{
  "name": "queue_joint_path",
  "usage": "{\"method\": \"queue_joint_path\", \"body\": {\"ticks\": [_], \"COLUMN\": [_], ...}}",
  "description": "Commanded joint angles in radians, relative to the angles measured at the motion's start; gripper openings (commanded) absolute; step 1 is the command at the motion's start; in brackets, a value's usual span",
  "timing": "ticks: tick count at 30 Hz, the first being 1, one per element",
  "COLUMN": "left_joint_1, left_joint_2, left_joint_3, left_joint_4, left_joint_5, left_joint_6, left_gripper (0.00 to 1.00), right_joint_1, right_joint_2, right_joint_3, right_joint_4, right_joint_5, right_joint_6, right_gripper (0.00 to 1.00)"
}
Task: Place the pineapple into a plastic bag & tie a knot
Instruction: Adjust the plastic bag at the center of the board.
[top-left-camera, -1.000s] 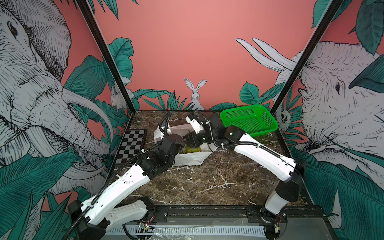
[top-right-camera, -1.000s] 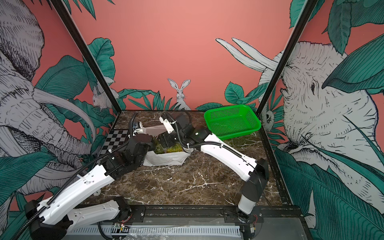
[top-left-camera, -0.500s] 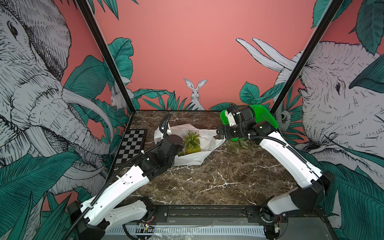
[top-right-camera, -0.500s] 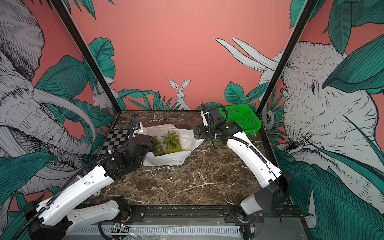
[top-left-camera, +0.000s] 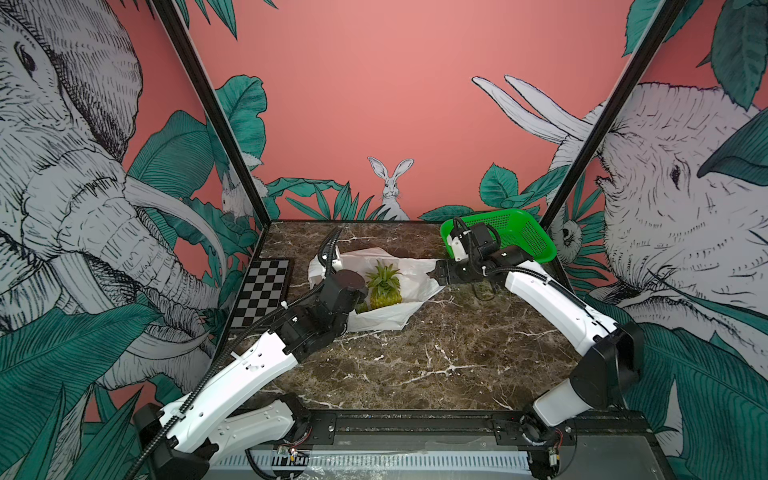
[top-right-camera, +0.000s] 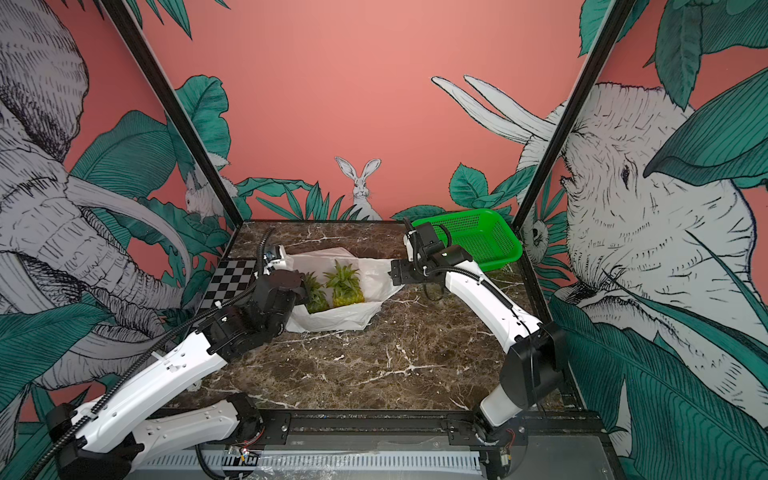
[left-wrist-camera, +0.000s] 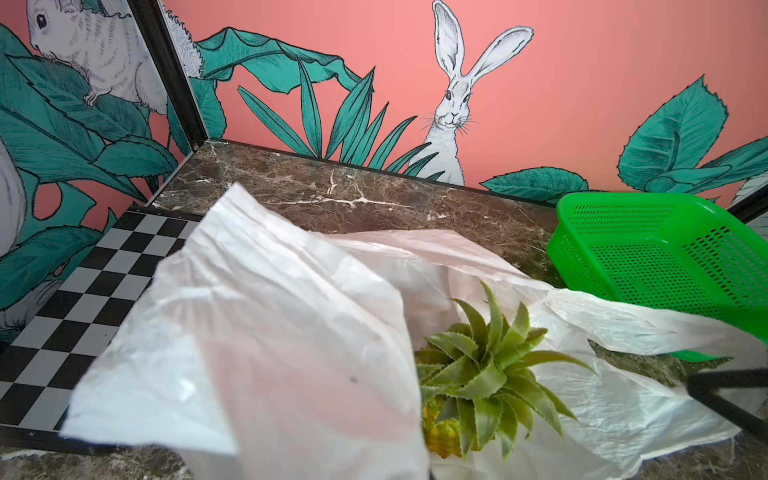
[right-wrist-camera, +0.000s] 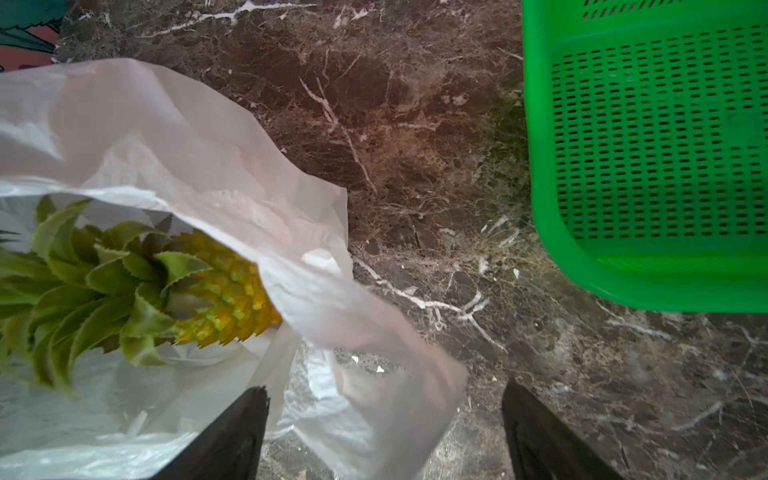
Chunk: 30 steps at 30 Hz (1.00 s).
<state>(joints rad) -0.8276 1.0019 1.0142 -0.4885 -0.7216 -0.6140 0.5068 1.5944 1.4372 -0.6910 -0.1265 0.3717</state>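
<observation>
Two robot arms reach over a dark marble table (top-left-camera: 436, 357) toward a white plastic bag (top-left-camera: 386, 320) lying crumpled near the back left. The bag's mouth gapes open, and a pineapple (top-left-camera: 384, 286) sits inside it with its green crown up. In a top view a second leafy crown (top-right-camera: 315, 291) shows just beside it, partly hidden by the left arm's wrist.

The left gripper (top-right-camera: 300, 291) is closed. Its fingers are hidden in every view, but the bag's near wall rises in a sheet right up to the left wrist camera, so it appears pinched there. The pineapple stands just beyond that lifted wall.

The right gripper (right-wrist-camera: 382, 436) has its jaws spread wide at the bag's edge, on the side toward a green mesh basket (top-left-camera: 536, 245). A loose flap of bag lies between the two black fingers (right-wrist-camera: 237, 432) without being pinched — the pineapple is near, further into the bag.

A black-and-white checkerboard (top-left-camera: 262, 291) lies flat just beside the bag, along the left wall. Tiny marks on its border are too small to read. The bag's handles cannot be made out among the folds.
</observation>
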Motion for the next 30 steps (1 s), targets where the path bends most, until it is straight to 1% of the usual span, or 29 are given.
{"method": "queue_joint_path", "body": {"ticks": [1, 3, 6, 8, 9, 16, 22, 26, 30], "left_joint_1": [0.007, 0.007, 0.006, 0.006, 0.007, 0.007, 0.007, 0.007, 0.006], "left_joint_2": [-0.014, -0.012, -0.013, -0.013, -0.014, -0.011, 0.004, 0.027, 0.044], "left_joint_3": [-0.014, -0.012, -0.009, -0.008, -0.007, 0.004, 0.031, 0.055, 0.067], "left_joint_4": [0.016, 0.019, 0.025, 0.031, 0.033, 0.065, 0.114, 0.152, 0.18], "left_joint_5": [-0.001, 0.004, 0.012, 0.022, 0.029, 0.071, 0.122, 0.179, 0.206], "left_joint_6": [-0.023, -0.021, -0.014, -0.007, -0.003, 0.024, 0.055, 0.072, 0.075], "left_gripper": [0.0, 0.0, 0.0, 0.0, 0.0, 0.0, 0.0, 0.0, 0.0], "right_joint_1": [-0.007, -0.01, -0.02, -0.027, -0.03, -0.059, -0.089, -0.099, -0.102], "right_joint_2": [0.038, 0.031, -0.001, -0.051, -0.066, -0.17, -0.224, -0.251, -0.282], "right_joint_3": [0.032, 0.033, 0.028, 0.029, 0.031, 0.078, 0.125, 0.15, 0.161], "right_joint_4": [0.078, 0.084, 0.075, 0.056, 0.046, -0.044, -0.106, -0.141, -0.162], "right_joint_5": [-0.065, -0.079, -0.084, -0.076, -0.07, -0.028, -0.01, 0.002, 0.017], "right_joint_6": [0.018, 0.02, 0.024, 0.024, 0.024, 0.023, 0.02, 0.018, 0.024], "right_gripper": [0.73, 0.56, 0.25, 0.02, 0.0, 0.0, 0.0, 0.0, 0.0]}}
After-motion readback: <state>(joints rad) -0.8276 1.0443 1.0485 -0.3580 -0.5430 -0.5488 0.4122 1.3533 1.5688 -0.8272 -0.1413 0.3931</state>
